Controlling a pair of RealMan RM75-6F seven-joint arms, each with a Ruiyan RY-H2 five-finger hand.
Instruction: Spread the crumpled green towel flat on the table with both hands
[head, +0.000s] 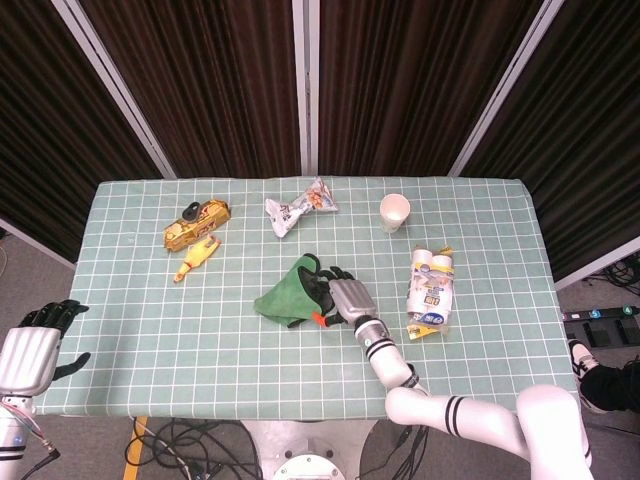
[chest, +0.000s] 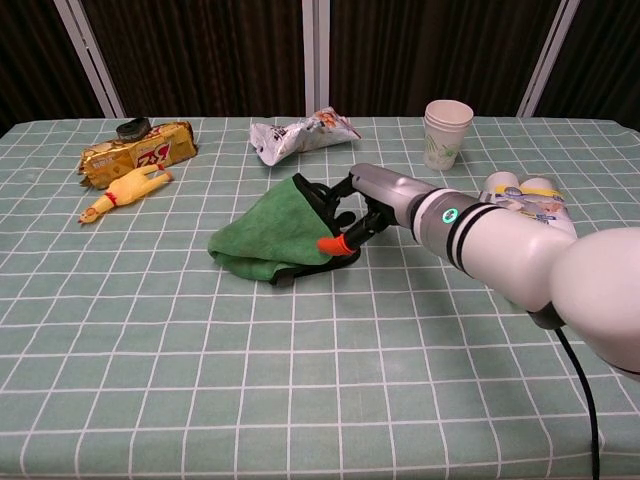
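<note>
The crumpled green towel (head: 283, 297) (chest: 272, 232) lies in a heap at the middle of the table, its dark-trimmed edge turned to the right. My right hand (head: 342, 297) (chest: 358, 208) is at that right edge with its fingers spread. The dark fingers (chest: 338, 200) rest on the trim and the orange-tipped thumb (chest: 331, 243) lies low against the towel's front. No fold is visibly pinched. My left hand (head: 34, 346) hangs off the table's near left corner, fingers apart and holding nothing; the chest view does not show it.
A gold snack packet (head: 197, 222) (chest: 140, 152) and a yellow rubber chicken (head: 197, 258) (chest: 125, 192) lie at the back left. A crumpled silver wrapper (head: 298, 207) sits behind the towel. A paper cup (head: 395, 211) and a pack of white rolls (head: 432, 290) stand to the right.
</note>
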